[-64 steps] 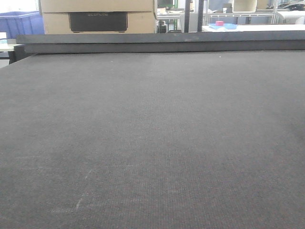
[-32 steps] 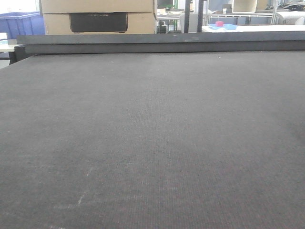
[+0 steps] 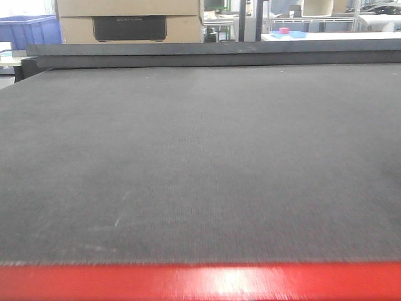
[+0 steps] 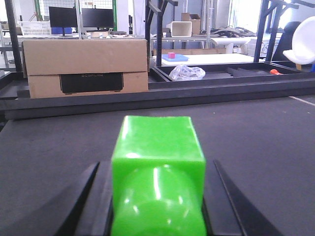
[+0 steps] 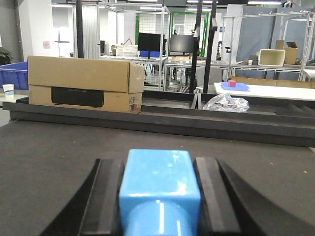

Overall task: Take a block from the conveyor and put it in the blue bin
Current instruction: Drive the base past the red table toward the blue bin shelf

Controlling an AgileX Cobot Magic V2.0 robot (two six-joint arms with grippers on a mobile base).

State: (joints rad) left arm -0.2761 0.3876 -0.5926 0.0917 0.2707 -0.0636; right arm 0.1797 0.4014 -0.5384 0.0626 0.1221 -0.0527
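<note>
The conveyor (image 3: 200,157) is a wide dark grey woven belt that fills the front view; neither gripper appears in that view. The left wrist view has a glossy green block (image 4: 157,142) between the black fingers of my left gripper (image 4: 156,164), which is shut on it just above the belt (image 4: 256,128). My right gripper (image 5: 158,162) is shut on a light blue block (image 5: 160,172), its pads against both sides. A blue bin (image 3: 25,30) stands beyond the belt's far left corner and also shows in the right wrist view (image 5: 12,73).
A blurred red strip (image 3: 200,282) crosses the bottom of the front view. Behind the belt's raised dark far edge (image 3: 213,53) sits a cardboard box (image 3: 128,22) with a black device. A crumpled plastic bag (image 4: 187,73) and a white table (image 5: 266,91) lie farther back.
The front view has shifted: the belt's far edge sits slightly higher in frame, and a red strip now fills the bottom edge where only belt showed before.
</note>
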